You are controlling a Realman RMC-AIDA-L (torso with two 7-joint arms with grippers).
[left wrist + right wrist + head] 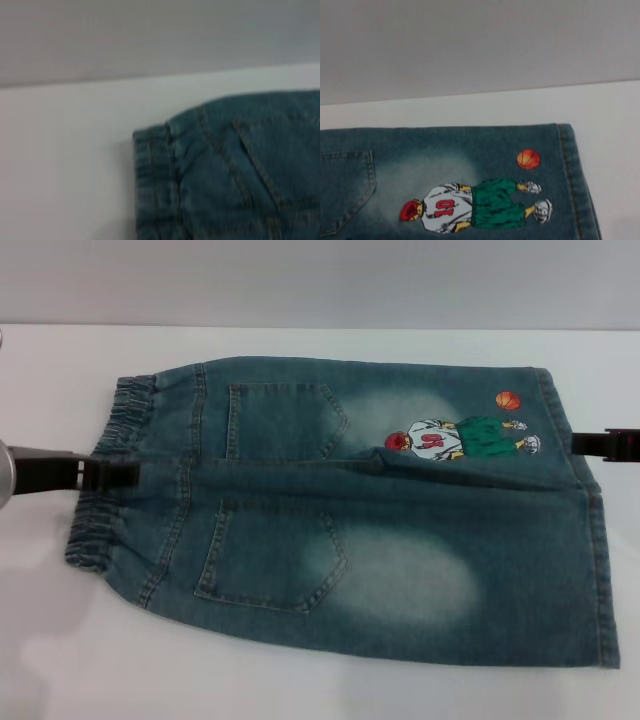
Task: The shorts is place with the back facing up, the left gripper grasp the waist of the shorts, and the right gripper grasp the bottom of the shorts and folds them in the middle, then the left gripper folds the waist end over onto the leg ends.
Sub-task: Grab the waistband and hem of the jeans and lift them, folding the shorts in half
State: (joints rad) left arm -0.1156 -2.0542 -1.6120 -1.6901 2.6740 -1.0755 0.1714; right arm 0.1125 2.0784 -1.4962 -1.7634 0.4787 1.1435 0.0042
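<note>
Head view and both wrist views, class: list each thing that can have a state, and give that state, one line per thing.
shorts: spread flat on the table, back pockets up, not yet folded.
waist: gathered, on the robot's left, lying flat.
leg ends: straight, on the robot's right, lying flat.
left gripper: at the middle of the waist.
right gripper: at the leg ends.
table: white, bearing the shorts.

Red "10" — printed player's jersey [444, 208] — shorts [470, 150]
</note>
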